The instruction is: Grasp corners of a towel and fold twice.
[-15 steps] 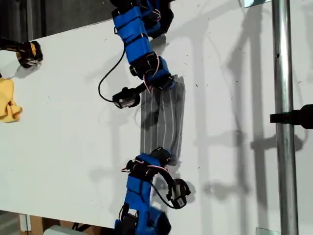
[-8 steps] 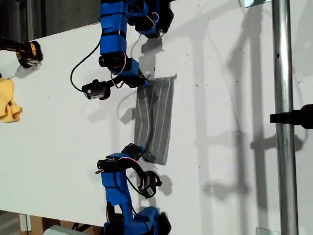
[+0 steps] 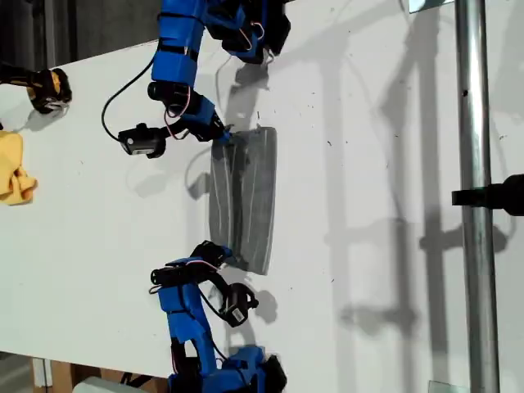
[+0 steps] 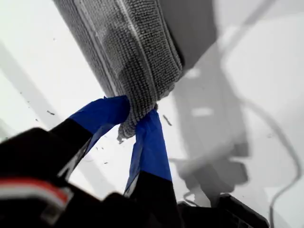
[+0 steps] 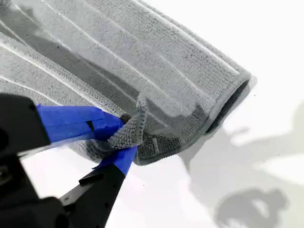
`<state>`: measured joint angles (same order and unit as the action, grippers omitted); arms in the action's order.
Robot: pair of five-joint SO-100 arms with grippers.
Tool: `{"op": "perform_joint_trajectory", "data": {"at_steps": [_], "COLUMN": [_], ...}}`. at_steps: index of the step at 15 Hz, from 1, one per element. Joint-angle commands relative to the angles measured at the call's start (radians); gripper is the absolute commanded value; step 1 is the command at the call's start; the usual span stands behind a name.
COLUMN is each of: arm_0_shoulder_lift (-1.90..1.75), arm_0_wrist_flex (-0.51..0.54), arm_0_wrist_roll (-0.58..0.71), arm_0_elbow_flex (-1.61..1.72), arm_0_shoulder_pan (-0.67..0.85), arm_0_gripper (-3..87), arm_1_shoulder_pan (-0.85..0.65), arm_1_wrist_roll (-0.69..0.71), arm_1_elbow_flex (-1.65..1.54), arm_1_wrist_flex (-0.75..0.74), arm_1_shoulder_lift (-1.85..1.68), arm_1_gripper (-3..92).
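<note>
My first gripper (image 4: 137,115) has its blue jaws pinched shut on one corner (image 4: 126,130) of the thin dark grey towel with white stripes (image 4: 137,47). My second gripper (image 5: 121,138) is pinching another corner (image 5: 129,132) the same way. The towel is held folded over in a long strip above the flat white table (image 3: 368,164), with a blue arm at each end. I cannot tell which arm is which. A small yellow cloth (image 3: 12,173) sits far off at the exterior view's left.
</note>
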<state>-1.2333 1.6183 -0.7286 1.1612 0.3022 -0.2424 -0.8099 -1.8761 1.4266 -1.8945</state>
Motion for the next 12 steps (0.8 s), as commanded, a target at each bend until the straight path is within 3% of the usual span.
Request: {"op": "perform_joint_trajectory", "data": {"at_steps": [1, 6, 11, 12], "arm_0_shoulder_lift": [-0.046, -0.034, 0.008, 0.026], "arm_0_wrist_flex": [-0.032, -0.091, -0.144, -0.144], "arm_0_wrist_roll": [-0.051, -0.149, -0.181, -0.186], "arm_0_elbow_flex": [0.038, 0.146, 0.247, 0.252], "arm_0_shoulder_pan": [-0.077, -0.176, -0.144, -0.123], "arm_0_gripper": [-1.7, -1.7, -1.3, 4.3], "arm_1_shoulder_pan": [0.086, 0.256, 0.250, 0.216], "arm_1_wrist_roll": [-0.061, -0.216, -0.264, -0.270], "arm_1_elbow_flex": [-0.067, -0.198, -0.288, -0.302], "arm_1_wrist_flex": [-0.044, -0.152, -0.255, -0.255], "arm_1_shoulder_lift": [-0.066, -0.060, 0.035, 0.044], "arm_1_gripper": [-0.2, -0.2, -0.1, 4.1]}}
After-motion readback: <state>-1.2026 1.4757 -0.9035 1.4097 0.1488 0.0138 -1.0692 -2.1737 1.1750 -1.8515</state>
